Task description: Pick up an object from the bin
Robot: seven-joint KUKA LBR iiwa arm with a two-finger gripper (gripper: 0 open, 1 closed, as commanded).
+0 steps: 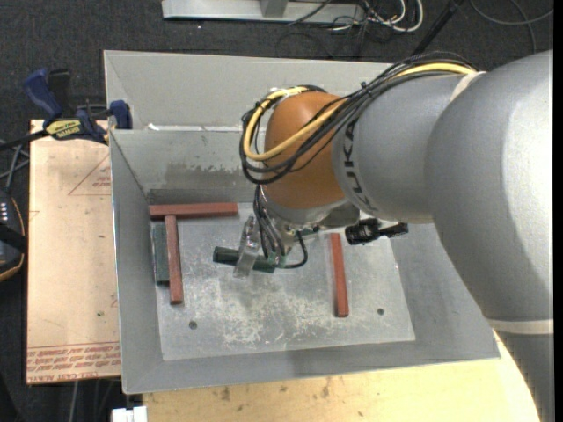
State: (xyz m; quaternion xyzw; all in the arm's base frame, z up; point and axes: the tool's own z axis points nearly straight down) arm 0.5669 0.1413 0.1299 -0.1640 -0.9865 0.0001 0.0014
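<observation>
My gripper (251,260) is low over the middle of the bin floor, below the arm's orange wrist cover. A small dark green block (225,256) sticks out to the left from between its fingers, and the gripper looks shut on it. A vertical red-brown bar (173,260) lies to the left. A longer dark green block (161,253) sits against that bar's left side. Another red-brown bar (339,275) lies upright to the right of the gripper.
A third red-brown bar (193,209) lies crosswise along the back of the floor, meeting the left bar at a corner. The arm covers the bin's right and back. A black part at the wrist juts out to the right. The sloped walls stand close on the left.
</observation>
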